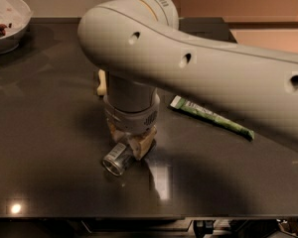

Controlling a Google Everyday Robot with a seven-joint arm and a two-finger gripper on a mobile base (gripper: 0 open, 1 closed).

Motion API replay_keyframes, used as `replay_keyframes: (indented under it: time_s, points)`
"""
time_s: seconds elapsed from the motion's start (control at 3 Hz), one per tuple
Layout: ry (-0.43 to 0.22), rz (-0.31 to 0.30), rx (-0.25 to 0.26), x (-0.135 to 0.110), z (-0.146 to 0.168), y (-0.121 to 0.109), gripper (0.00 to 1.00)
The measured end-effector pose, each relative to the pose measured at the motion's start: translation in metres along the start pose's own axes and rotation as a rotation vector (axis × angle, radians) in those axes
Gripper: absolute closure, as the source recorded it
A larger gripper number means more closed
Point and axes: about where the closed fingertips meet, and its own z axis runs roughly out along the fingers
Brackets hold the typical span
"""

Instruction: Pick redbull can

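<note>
Redbull can (117, 158) lies on its side on the dark table (44, 133), directly beneath the gripper (130, 142), its shiny round end poking out on the near side. The gripper stands low over it and is closing around the can's body, though the wrist hides much of the view. A green snack bag (211, 118) lies off to the gripper's side, a pale yellow sponge (102, 82) just behind it.

Gripper (131, 141) over redbull can (114, 160), snack bag (211, 117) to its right.
</note>
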Motion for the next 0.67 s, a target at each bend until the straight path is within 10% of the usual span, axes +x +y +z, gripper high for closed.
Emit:
replay_keyframes:
  time_s: [0.67]
  points:
    - [-0.025,0.027,0.046,0.016,-0.036,-0.007,1.0]
